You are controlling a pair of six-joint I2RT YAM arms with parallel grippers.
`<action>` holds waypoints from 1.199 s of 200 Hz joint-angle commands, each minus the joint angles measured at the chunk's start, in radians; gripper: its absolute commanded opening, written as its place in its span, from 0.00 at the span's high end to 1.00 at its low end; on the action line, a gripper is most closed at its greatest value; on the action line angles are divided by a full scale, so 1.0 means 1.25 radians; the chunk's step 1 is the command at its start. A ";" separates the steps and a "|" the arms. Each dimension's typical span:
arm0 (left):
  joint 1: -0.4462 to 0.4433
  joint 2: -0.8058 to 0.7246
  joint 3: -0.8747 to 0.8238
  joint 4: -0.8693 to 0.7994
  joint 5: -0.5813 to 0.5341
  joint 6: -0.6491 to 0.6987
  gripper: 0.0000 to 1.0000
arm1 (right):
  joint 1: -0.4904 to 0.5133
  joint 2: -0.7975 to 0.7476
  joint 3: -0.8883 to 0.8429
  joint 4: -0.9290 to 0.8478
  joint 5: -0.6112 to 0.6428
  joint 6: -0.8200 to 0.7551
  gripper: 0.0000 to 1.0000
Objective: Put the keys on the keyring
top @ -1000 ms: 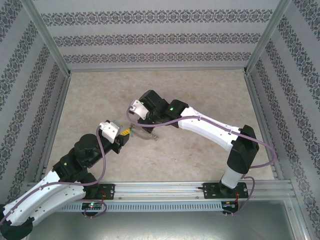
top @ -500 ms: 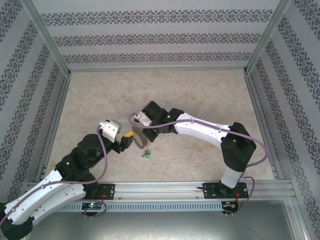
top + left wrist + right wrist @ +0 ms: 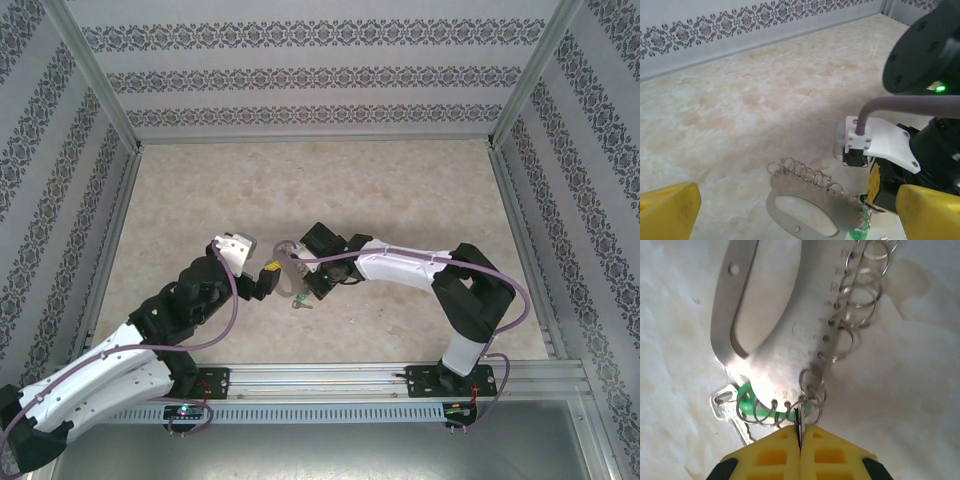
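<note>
Left gripper point(image 3: 270, 272): jaws spread wide and empty, just near-left of the keyring point(image 3: 805, 325).
Right gripper point(image 3: 800, 440): pinched tight on a thin black tag at the keyring's end.
Keyring: lay flat mid-worktop point(image 3: 765, 100), toward the near edge.
Key point(image 3: 727, 410): a silvery key shape by the green tag point(image 3: 745, 392); whether it was threaded was unclear.
Doing it well: probably let that black tag go.

Left claw point(image 3: 271, 276) wide open; right claw point(image 3: 800, 439) pinched shut; the right low, the left higher, facing.
</note>
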State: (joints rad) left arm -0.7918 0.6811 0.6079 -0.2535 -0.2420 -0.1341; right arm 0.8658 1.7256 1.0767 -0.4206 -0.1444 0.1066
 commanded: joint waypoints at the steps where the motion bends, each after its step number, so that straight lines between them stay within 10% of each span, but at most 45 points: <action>1: -0.003 0.019 0.039 -0.026 -0.038 -0.055 0.00 | -0.006 -0.045 -0.046 0.024 0.024 0.052 1.00; 110: 0.055 0.086 0.093 -0.182 0.043 -0.152 0.00 | -0.009 -0.215 -0.181 0.082 0.098 0.116 0.49; 140: 0.107 0.132 0.088 -0.170 0.091 -0.179 0.00 | -0.037 -0.312 -0.184 0.092 0.109 0.081 0.02; 240: 0.268 0.192 0.028 0.116 -0.187 -0.022 0.00 | -0.425 -0.782 -0.502 0.428 0.267 -0.007 0.02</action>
State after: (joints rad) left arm -0.5217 0.9230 0.6888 -0.2722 -0.3527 -0.2554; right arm 0.4362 0.8352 0.5781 -0.0998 0.0898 0.1478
